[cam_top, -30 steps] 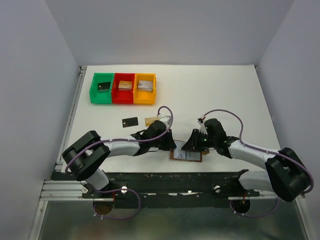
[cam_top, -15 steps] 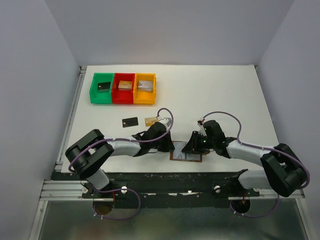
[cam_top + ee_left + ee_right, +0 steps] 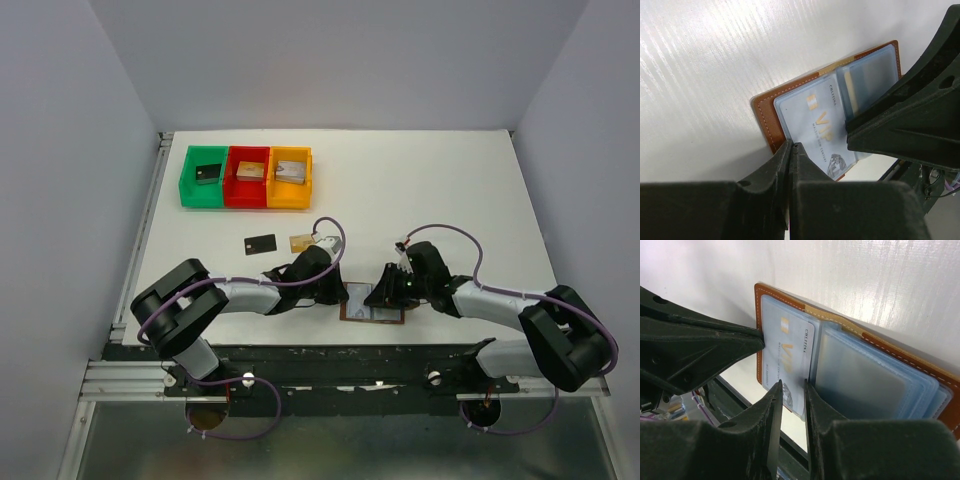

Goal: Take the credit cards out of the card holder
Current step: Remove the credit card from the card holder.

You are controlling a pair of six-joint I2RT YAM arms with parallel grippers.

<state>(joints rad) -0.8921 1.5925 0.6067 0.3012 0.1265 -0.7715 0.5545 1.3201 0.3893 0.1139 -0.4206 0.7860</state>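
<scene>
Slippage threatens: the left gripper, jaws closed at the edge of the still sleeved silvery card, has little purchase. Right of them, the card holder lies open and may drag along, since the right gripper, jaws slightly apart, only rests on it.

Far left on white table: green bin, red bin, orange bin, touching, left to right. Cards inside each.
</scene>
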